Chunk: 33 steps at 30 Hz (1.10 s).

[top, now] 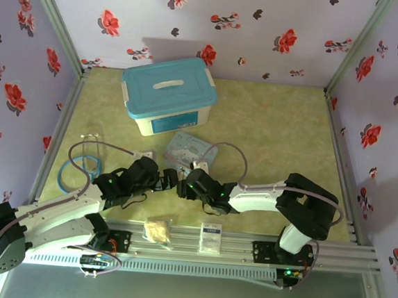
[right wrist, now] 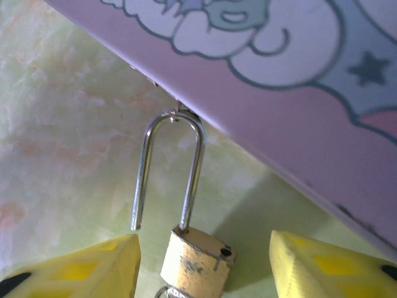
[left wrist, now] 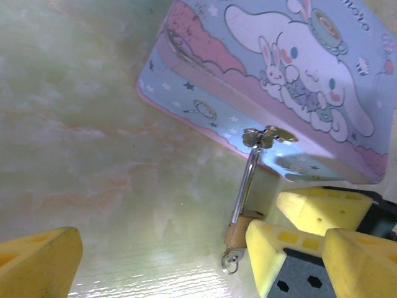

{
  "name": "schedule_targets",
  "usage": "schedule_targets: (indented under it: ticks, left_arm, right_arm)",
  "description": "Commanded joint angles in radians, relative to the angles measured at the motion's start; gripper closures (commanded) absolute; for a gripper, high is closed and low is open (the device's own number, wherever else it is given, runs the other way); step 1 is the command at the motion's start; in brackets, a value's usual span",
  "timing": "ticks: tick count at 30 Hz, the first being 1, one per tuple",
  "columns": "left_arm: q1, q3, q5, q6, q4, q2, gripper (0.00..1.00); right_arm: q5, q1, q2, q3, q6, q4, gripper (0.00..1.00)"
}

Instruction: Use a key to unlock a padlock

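Looks unlocked at the tin's (left wrist: 298, 74) near edge: padlock (right wrist: 195, 264) with one shackle leg (right wrist: 139, 180) sprung free but hooked through the hasp (left wrist: 263, 138), key (left wrist: 231, 264) seemingly in its base, right gripper (right wrist: 202, 245) half open astride it, left gripper (top: 171, 179) open, empty.

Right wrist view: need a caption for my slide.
Open right gripper straddles the brass padlock, whose shackle, one leg free, hooks the latch of the cartoon tin.

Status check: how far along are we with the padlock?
Done, apparently: one shackle leg of the padlock sits outside its body, so it looks unlocked. In hand: the right gripper straddles the body, open; the left gripper is open, empty. Left: possibly unhooking the shackle from the hasp of the tin.
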Motion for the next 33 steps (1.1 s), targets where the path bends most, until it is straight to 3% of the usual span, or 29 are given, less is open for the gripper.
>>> schedule_targets:
  ticks: [1,16,23,33]
  left_arm:
    - [0.011,-0.018,0.010,-0.004,0.023,-0.011,0.01]
    - [0.027,-0.042,0.013,-0.011,0.042,-0.014,0.01]
    - [0.030,-0.052,0.013,-0.016,0.056,-0.014,0.01]
    - [0.034,-0.024,0.011,0.002,0.079,0.018,0.02]
  right_arm:
    - [0.044,0.003,0.034,0.050,0.013,-0.067,0.49]
    - [0.021,0.003,0.130,0.144,0.031,-0.207,0.65]
    - [-0.007,-0.006,0.069,0.048,0.069,-0.103,0.76]
    - [-0.061,-0.044,-0.004,-0.095,0.136,0.067,0.85]
